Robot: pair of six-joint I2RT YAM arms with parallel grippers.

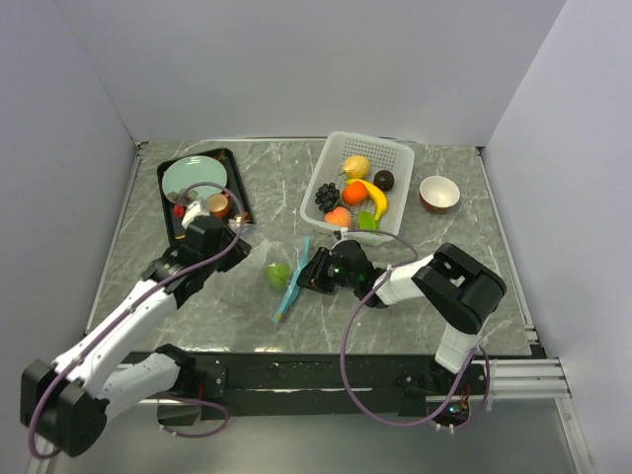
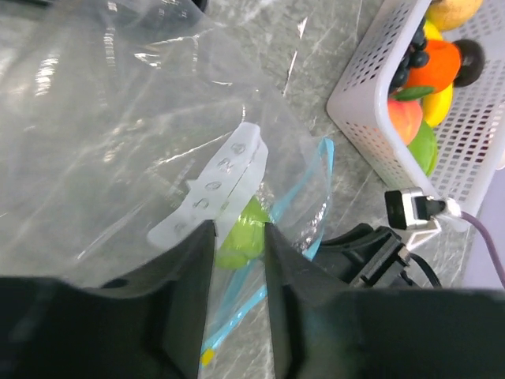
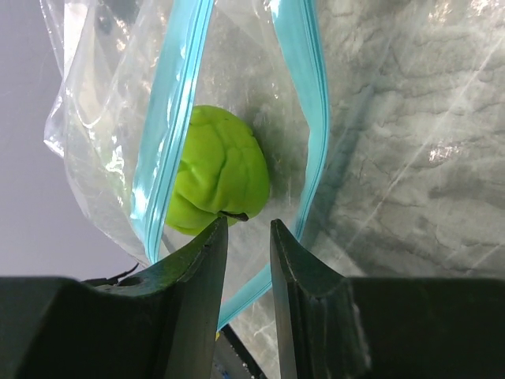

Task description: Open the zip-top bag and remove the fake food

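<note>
The zip-top bag (image 1: pixel 255 259) lies mid-table, its teal zipper strip (image 1: pixel 294 279) facing right and standing open. One piece of fake food, a green bell pepper, is inside it. My left gripper (image 1: pixel 229 240) is closing above the bag's left end; in the left wrist view the crinkly plastic (image 2: pixel 118 118) rises above its narrow-set fingers (image 2: pixel 239 229), with the pepper (image 2: pixel 245 233) beyond. My right gripper (image 1: pixel 308 275) is at the bag's mouth. In the right wrist view it (image 3: pixel 246 225) stands slightly open, tips just short of the pepper (image 3: pixel 221 170), between the zipper sides (image 3: pixel 170 118).
A white perforated basket (image 1: pixel 318 178) at the back right holds a lemon (image 1: pixel 355 166), orange (image 1: pixel 354 192), banana (image 1: pixel 376 200), grapes (image 1: pixel 327 196) and other fruits. A brown bowl (image 1: pixel 438 194) stands to its right. A black tray (image 1: pixel 168 212) with a teal plate (image 1: pixel 193 178) is at the back left.
</note>
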